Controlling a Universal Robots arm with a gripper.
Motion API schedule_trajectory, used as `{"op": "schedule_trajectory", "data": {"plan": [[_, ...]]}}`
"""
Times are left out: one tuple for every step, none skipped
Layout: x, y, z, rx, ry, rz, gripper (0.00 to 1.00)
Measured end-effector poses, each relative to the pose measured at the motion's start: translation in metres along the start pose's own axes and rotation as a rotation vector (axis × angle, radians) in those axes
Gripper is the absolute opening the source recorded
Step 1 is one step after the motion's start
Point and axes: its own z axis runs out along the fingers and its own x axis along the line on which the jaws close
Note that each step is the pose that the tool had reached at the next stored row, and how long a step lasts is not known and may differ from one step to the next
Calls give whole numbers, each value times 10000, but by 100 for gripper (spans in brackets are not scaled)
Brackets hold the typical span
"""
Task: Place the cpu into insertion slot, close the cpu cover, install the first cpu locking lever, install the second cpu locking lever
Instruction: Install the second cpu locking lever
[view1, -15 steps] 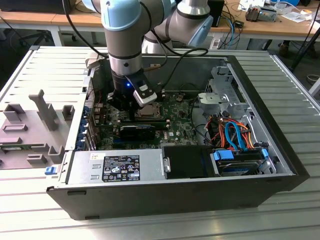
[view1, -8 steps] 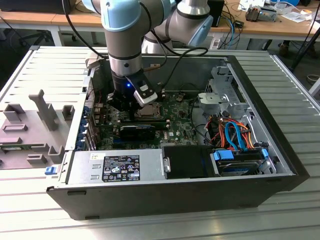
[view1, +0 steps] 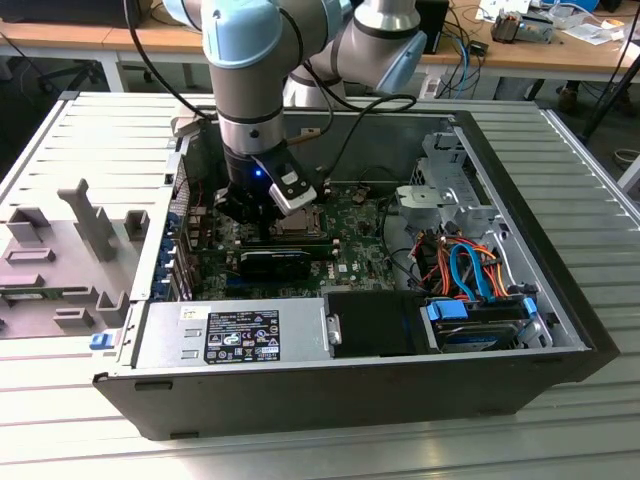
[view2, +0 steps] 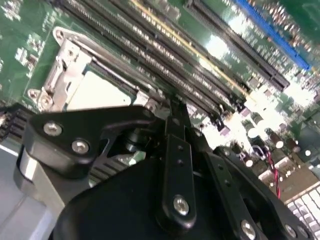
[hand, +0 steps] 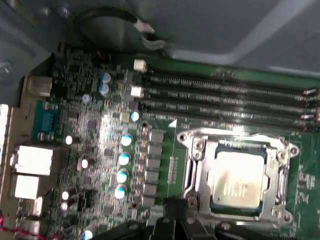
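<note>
Exterior view: one arm, one gripper (view1: 262, 212) lowered into one open computer case (view1: 520, 330) lying on a slatted metal table (view1: 560, 440); wooden desks (view1: 90, 38) behind. Case holds a green motherboard (view1: 350, 235), a power supply (view1: 235, 335), a black expansion card (view1: 272, 262), orange and blue cables (view1: 465, 265).

First wrist view: one cpu (hand: 236, 181) seated in the insertion slot (hand: 200, 175), the cpu cover (hand: 274, 172) lying closed around it. Four memory slots (hand: 225, 97) beside the socket.

Gripper sits just above the socket edge in both wrist views; jaws: shut, nothing seen held
</note>
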Motion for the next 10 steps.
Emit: {"op": "schedule_trajectory", "data": {"plan": [[0,1,0,-8,0,-17,11],[0,1,0,-10,0,-29,11],[1,1,-1,-9,-1,-46,11],[1,2,-31,-14,-23,-64,11],[-1,3,-87,2,-20,-70,11],[-1,4,-103,3,-19,-73,11],[-65,-4,-102,-2,33,-70,11],[-110,-10,-99,-9,88,-73,11],[-154,-16,-96,-16,142,-70,11],[-230,-26,-90,-28,223,-71,11]]}}
